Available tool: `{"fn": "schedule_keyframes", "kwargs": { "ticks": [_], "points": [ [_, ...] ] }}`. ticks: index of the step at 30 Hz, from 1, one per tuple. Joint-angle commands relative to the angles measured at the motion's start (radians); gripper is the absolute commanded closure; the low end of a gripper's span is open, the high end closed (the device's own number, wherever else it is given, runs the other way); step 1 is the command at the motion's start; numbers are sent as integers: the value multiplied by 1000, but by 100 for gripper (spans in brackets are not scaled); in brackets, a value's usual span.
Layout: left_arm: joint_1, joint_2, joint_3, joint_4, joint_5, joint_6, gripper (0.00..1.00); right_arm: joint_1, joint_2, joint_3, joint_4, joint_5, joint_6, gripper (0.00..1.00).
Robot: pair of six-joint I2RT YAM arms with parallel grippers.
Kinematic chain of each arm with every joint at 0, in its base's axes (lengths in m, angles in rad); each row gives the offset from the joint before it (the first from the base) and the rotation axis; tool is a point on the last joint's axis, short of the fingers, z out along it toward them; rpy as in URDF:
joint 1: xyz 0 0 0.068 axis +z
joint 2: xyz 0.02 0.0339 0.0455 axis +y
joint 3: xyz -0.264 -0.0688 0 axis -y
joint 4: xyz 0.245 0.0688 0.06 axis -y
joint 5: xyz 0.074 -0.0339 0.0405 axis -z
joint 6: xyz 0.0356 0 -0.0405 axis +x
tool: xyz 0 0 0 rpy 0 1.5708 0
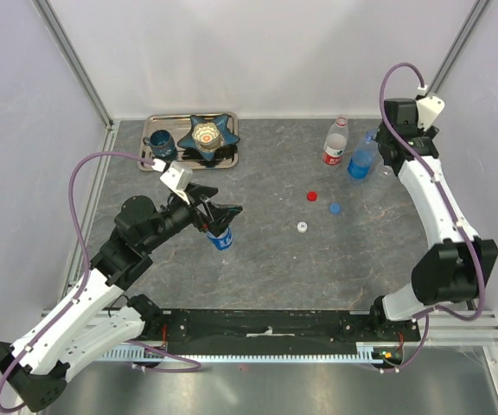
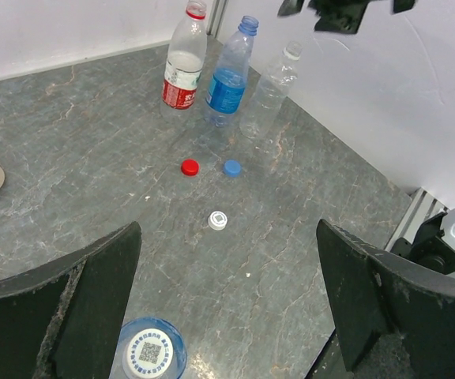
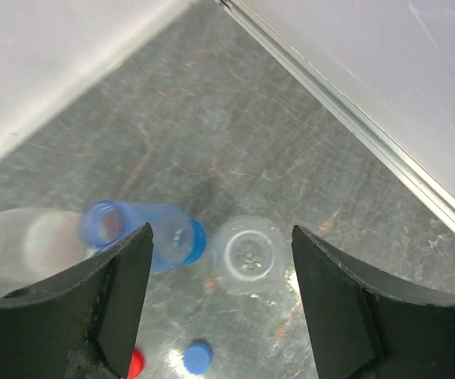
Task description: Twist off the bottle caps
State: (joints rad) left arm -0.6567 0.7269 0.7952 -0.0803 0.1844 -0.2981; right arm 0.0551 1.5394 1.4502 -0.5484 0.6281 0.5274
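Since one cap is not yet off: the near bottle (image 1: 220,240), left of the desk's centre, wears the last cap (image 2: 150,353).
Left gripper (image 1: 217,214): just above that cap, fingers spread wide, holding nothing.
Loose caps: red cap (image 1: 312,195), blue cap (image 1: 335,207) and loose white cap (image 1: 303,226) lie apart on the bare middle, right of centre.
Open bottles: red-labelled bottle (image 1: 335,143), blue bottle (image 1: 361,160) and plain bottle (image 3: 249,254) stand close together near the far right corner.
Right gripper (image 3: 221,241): over the plain bottle, fingers apart, empty.
Risk, near: nothing steadies the near bottle, so it may spin with its cap or tip if the fingers close off-centre.
Risk, far: a low move of the right gripper could topple the crowded open bottles.
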Motion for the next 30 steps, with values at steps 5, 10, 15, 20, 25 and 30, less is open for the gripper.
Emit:
{"fn": "schedule_keyframes", "kwargs": {
  "ticks": [5, 10, 15, 20, 25, 30],
  "points": [
    [2, 11, 81, -39, -173, 7, 0, 219, -341, -21, 109, -167, -55, 24],
    [5, 26, 176, -194, -526, -9, 0, 398, -460, -226, 315, -598, -49, 22],
    [94, 60, 268, -361, -717, -38, 1, 731, -378, -290, 314, -547, -128, 14],
    [204, 63, 266, -490, -651, -131, 1, 982, -266, -280, 344, -427, -198, 7],
    [209, 25, 204, -495, -619, -176, 0, 1101, -179, -246, 421, -369, -214, 2],
    [207, 5, 197, -495, -606, -158, 0, 1166, -47, -168, 421, -266, -231, 2]
  ]
}}
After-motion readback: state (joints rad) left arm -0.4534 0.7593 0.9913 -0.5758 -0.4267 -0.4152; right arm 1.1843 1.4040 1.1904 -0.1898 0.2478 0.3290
